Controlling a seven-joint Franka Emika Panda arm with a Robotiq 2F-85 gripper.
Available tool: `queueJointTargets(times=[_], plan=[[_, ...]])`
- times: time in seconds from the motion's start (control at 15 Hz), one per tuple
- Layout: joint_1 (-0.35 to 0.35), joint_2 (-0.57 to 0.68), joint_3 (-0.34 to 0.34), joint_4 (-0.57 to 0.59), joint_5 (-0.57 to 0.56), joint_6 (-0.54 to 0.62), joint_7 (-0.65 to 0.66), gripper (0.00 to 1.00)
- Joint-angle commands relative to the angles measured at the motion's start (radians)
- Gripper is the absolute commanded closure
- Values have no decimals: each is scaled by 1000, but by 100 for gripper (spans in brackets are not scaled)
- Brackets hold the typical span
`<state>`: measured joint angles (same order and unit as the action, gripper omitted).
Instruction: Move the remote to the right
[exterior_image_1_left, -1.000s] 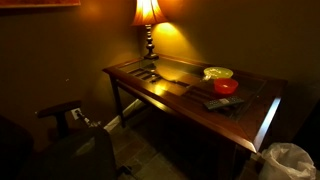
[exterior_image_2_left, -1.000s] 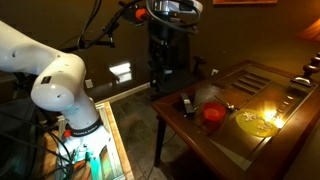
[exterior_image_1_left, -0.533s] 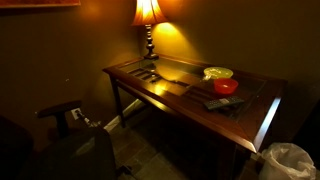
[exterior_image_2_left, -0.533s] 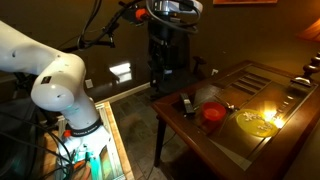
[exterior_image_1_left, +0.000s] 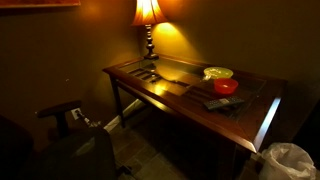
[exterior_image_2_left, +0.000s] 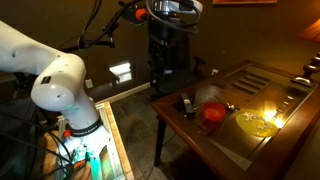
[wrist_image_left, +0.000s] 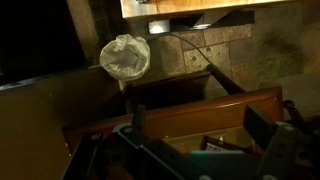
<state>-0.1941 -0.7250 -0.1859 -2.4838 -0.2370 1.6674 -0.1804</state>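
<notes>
Wooden table: dark frame with inset panels; it carries both bowls and the remote, and reaches out below and ahead of the gripper.
White arm: stands off the table's end and arches over to hang the gripper above the table's near edge.
Gripper: high above the wood and touching nothing. In the wrist view its fingers are spread wide with nothing between them.
Pale yellow-green bowl: the thing farthest from the gripper, past the red bowl.
Red bowl: below the gripper and farther along the table, just beyond the remote.
Remote: a dark flat slab lying on the table, below the gripper and a little farther in, just beside the red bowl. Whether they touch is lost in the dim light.
Done: nothing that shows; by my reading the remote lies untouched where it starts.
Left: all of it, I judge: come down over the remote, close on it, carry it to the right, set it down and let go.
</notes>
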Motion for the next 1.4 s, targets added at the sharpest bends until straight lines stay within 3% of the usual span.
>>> queueJointTargets(times=[0.0, 1.33], plan=[[13, -1, -9, 2, -5, -4, 6, 0], [13, -1, -9, 2, -5, -4, 6, 0]])
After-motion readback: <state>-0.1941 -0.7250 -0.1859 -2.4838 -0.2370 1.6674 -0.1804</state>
